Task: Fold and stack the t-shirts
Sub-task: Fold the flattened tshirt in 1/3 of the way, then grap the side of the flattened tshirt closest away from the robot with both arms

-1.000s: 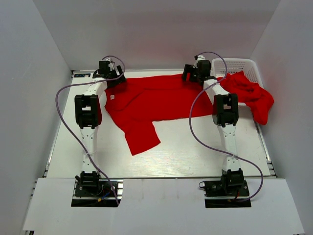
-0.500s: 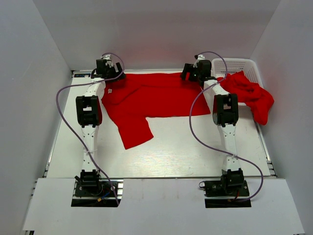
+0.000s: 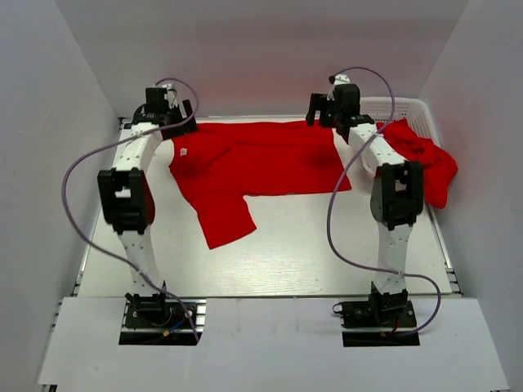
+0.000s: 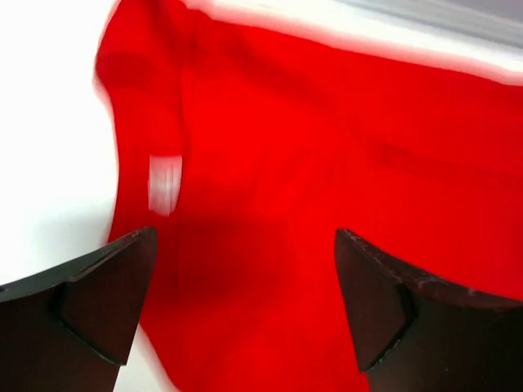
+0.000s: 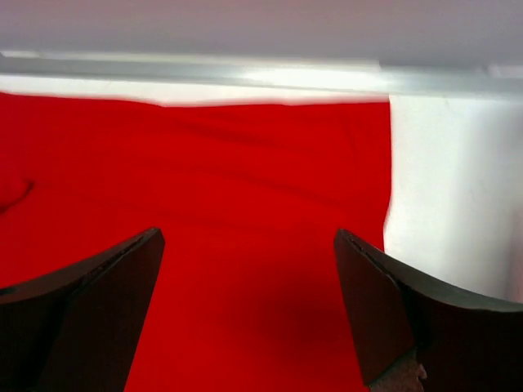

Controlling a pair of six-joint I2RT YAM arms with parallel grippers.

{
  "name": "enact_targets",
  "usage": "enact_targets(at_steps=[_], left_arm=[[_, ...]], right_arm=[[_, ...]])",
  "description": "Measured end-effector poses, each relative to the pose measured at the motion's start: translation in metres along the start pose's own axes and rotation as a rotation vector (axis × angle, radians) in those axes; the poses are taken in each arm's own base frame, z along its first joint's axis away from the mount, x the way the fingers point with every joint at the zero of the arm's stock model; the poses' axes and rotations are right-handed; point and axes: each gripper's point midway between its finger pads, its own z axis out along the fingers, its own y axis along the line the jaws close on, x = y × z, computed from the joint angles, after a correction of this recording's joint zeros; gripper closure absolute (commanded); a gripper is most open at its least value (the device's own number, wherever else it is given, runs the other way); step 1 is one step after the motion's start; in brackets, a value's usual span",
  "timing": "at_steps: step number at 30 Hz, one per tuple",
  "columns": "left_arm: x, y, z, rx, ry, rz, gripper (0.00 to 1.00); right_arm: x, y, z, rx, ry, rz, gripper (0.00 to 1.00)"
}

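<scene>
Hovering with jaws spread, left gripper [image 4: 243,237] and right gripper [image 5: 245,241] hang at 12 o'clock of the t-shirt [image 3: 261,159], which runs 9 to 3

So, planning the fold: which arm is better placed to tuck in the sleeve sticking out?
Left, probably: the sleeve leaves the t-shirt on its left side, nearer the open left fingers; the right fingers are over the far right corner.

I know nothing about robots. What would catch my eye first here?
A bright red t-shirt lies spread flat on the far half of the white table. A crumpled red heap of cloth spills over the white basket at the far right. The left gripper and right gripper hang open above the spread shirt's two far corners.
</scene>
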Motion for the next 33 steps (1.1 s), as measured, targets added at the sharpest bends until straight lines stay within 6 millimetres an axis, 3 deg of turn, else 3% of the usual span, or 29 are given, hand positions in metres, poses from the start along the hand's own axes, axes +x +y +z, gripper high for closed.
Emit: enact_targets(at_steps=[2, 4, 6, 7, 9, 11, 14, 16, 19, 24, 29, 33], left_arm=[[0.023, -0.003, -0.038, -0.044, 0.038, -0.027, 0.01], [0.057, -0.008, -0.066, -0.073, 0.083, -0.051, 0.01], [0.112, -0.014, -0.089, -0.081, 0.174, -0.063, 0.01], [0.127, -0.015, -0.093, -0.085, 0.206, -0.064, 0.01], [0.175, -0.024, -0.101, -0.088, 0.306, -0.059, 0.01], [0.220, -0.030, -0.108, -0.096, 0.406, -0.048, 0.01], [0.283, -0.037, -0.125, -0.107, 0.566, -0.028, 0.01], [0.313, -0.041, -0.140, -0.118, 0.650, -0.016, 0.01], [0.331, -0.043, -0.161, -0.140, 0.702, -0.015, 0.01], [0.334, -0.047, -0.180, -0.135, 0.679, -0.028, 0.04], [0.350, -0.043, -0.182, -0.147, 0.701, -0.028, 0.09], [0.361, -0.037, -0.177, -0.169, 0.717, -0.027, 0.22]], right_arm=[[0.006, 0.004, -0.025, 0.049, 0.033, -0.001, 0.10], [0.031, 0.004, -0.047, 0.108, 0.092, 0.007, 0.10], [0.065, 0.000, -0.064, 0.166, 0.166, 0.014, 0.10], [0.085, -0.004, -0.072, 0.195, 0.213, 0.017, 0.10], [0.120, -0.015, -0.087, 0.258, 0.294, 0.024, 0.10], [0.146, -0.026, -0.100, 0.314, 0.352, 0.037, 0.10], [0.164, -0.036, -0.116, 0.374, 0.390, 0.052, 0.10], [0.160, -0.039, -0.122, 0.396, 0.377, 0.064, 0.10], [0.148, -0.038, -0.127, 0.403, 0.339, 0.078, 0.10], [0.145, -0.037, -0.128, 0.406, 0.329, 0.094, 0.10], [0.146, -0.037, -0.128, 0.407, 0.329, 0.098, 0.10], [0.148, -0.039, -0.129, 0.414, 0.333, 0.098, 0.10]])
